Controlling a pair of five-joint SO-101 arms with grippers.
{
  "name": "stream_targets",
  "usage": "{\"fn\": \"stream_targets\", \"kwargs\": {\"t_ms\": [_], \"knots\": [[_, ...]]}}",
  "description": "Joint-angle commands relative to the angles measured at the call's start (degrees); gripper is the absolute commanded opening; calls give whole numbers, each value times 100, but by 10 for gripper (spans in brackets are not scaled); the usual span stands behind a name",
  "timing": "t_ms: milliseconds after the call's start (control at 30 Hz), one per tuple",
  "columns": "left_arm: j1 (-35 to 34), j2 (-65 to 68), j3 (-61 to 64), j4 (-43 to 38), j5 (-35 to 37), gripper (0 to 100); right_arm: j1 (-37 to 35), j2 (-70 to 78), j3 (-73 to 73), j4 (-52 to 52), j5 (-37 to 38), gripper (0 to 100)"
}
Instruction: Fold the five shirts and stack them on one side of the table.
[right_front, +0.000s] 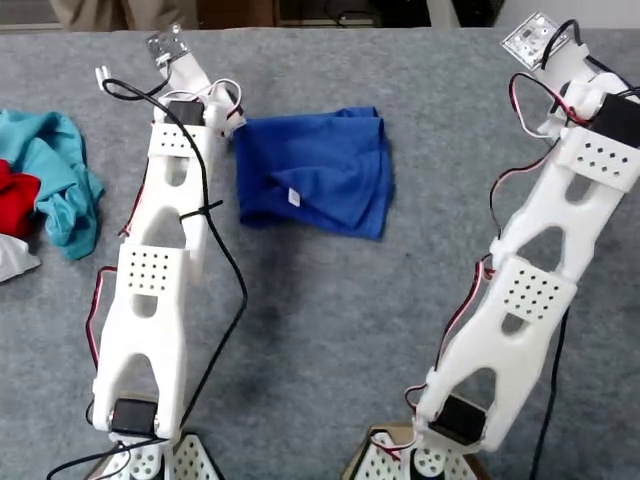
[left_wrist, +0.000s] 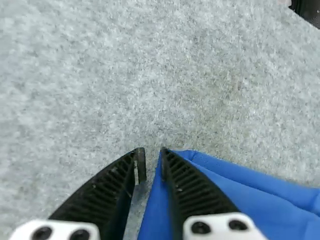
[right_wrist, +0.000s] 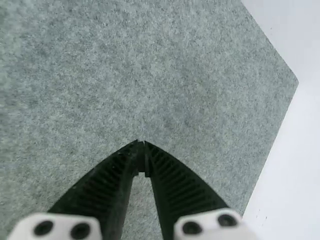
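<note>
**Entry 1: blue shirt** (right_front: 315, 170). It lies on the grey mat (right_front: 330, 330) in a rough rectangle with uneven edges and a small white label on top. I judge it part folded and the piece in hand.

**Entry 2: left gripper** (left_wrist: 150, 162). It sits at the blue shirt's corner, the one on the side away from the arm bases. The jaws stand a narrow slit apart, with bare mat in the slit. The blue cloth lies against the outer face of one jaw, not between them, so I hold nothing.

**Entry 3: right gripper** (right_wrist: 141, 150). It is well apart from the blue shirt on the opposite side, over bare mat near the mat's edge. The tips are pressed together and empty.

**Entry 4: teal shirt** (right_front: 60, 170), **red shirt** (right_front: 15, 190), **white shirt** (right_front: 12, 255). They are heaped unfolded, well apart from the blue shirt and beyond my left arm.

**Handling note (my judgement).**
- I would spread the left jaws wider and sidestep so the shirt's corner falls between them.
- I would then pinch low, through every layer. A single-layer pinch would likely peel the fold open.
- I would bring the right gripper to the neighbouring corner so both ends lift level.
- The mat looks grippy, so I would lift rather than drag.
- I would set the edge down square on the shirt's opposite edge.
</note>
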Motion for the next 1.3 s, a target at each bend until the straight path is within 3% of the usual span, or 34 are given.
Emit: {"fn": "stream_targets", "kwargs": {"t_ms": [0, 100, 233, 433, 600, 1100, 1267], "knots": [[-9, -136, -79, 9, 123, 101, -127, -48, -127, 44, 62, 10], [149, -163, -141, 343, 123, 129, -453, -48, -127, 88, -193, 12], [237, -163, -976, 1451, 88, 154, -1279, 127, 40, 26, -1046, 15], [202, -110, -1996, 2945, -677, 155, -2448, 426, 857, -598, -1908, 188], [211, -110, -2145, 3798, -1134, 154, -2633, 462, 1367, -1143, -2303, 239], [378, -163, -1116, 3991, -1187, 153, -2651, 497, 2334, -2251, -2365, 232], [651, -725, -589, 3991, -1204, 153, -2782, 778, 2281, -2382, -2330, 117]]}}
